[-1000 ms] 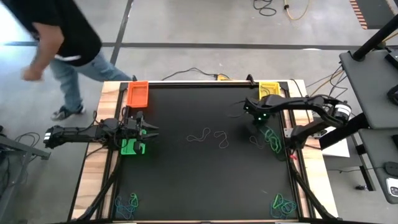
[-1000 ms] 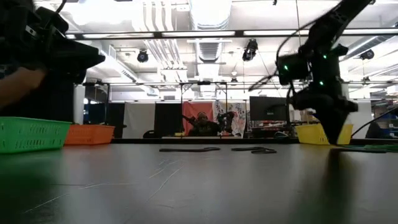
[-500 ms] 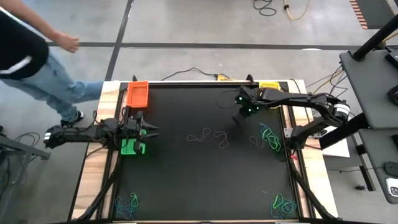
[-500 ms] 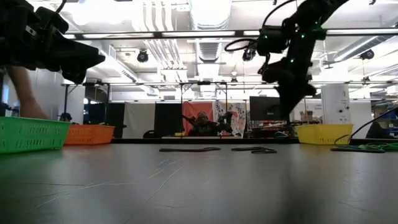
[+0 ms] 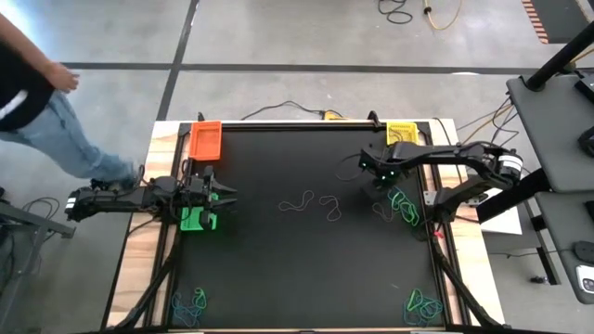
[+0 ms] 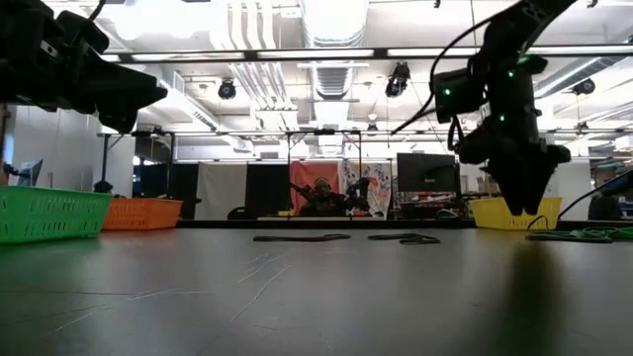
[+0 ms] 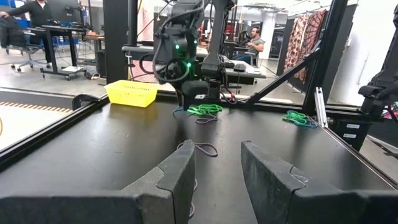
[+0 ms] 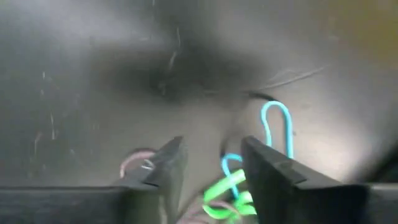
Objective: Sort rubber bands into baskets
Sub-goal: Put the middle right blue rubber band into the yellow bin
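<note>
Two fingers of the right gripper are standing a narrow gap apart with nothing between them; they are hovering over the table in the right-centre of the high view, at the upper edge of a heap of bands. In the right wrist view, a light-blue loop and green strands are lying just beyond the fingertips.

The left gripper is waiting at the left-centre of the high view over the green basket, its fingers parted narrowly and holding nothing.

Moving outward, loose bands are lying at the frame's centre, and further heaps are sitting at the lower left and lower right. The orange basket is sitting at the upper left and the yellow basket at the upper right, close above the right gripper.

Handling judgement: the bands are looking very light, limp and stretchy, and they are lying flat and tangled. A pinch is likely dragging neighbours along, and a strand can snap back or slip out if caught near its end. The best hold is probably a loop that is arching clear of the heap, such as the light-blue one, taken across a single strand with the fingertips pressing close to the table.
</note>
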Robot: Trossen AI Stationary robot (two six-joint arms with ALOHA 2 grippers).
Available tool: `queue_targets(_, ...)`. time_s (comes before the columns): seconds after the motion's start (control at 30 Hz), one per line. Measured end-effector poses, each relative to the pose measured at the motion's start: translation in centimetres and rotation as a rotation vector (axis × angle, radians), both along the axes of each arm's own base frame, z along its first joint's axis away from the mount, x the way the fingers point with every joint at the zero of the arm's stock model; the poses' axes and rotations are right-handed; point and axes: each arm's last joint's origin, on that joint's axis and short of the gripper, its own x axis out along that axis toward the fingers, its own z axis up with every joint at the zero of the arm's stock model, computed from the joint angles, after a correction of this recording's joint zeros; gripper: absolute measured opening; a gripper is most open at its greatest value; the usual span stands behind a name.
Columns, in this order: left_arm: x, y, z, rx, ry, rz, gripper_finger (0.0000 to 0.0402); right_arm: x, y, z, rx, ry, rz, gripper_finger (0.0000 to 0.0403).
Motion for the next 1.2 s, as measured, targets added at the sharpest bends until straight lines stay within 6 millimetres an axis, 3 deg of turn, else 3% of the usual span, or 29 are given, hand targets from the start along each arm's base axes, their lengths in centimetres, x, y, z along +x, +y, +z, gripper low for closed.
queue_targets(0.2, 0.0, 0.0, 0.0, 0.000, 0.000, 0.001, 0.0115, -0.5, 0.0, -0.1, -0.111, 0.083, -0.042, 0.0204)
queue_targets(0.43, 0.0, 0.0, 0.0, 0.000, 0.000, 0.000, 0.0115, -1.0, 0.3, -1.1, -0.036, 0.096, -0.077, 0.0189)
queue_targets(0.67, 0.0, 0.0, 0.0, 0.000, 0.000, 0.000, 0.0115, -1.9, 0.5, -3.2, -0.004, 0.061, -0.128, 0.0156)
queue_targets(0.87, 0.0, 0.0, 0.0, 0.000, 0.000, 0.001, 0.0115, -2.0, 0.5, -3.7, 0.010, 0.027, -0.079, 0.0124)
queue_targets(1.13, 0.0, 0.0, 0.0, 0.000, 0.000, 0.000, 0.0115, -1.9, 0.4, -3.8, -0.035, 0.028, -0.009, 0.0021)
queue_targets(1.2, 0.0, 0.0, 0.0, 0.000, 0.000, 0.001, 0.0115, -1.9, 0.3, -3.8, -0.041, 0.024, 0.006, 0.0014)
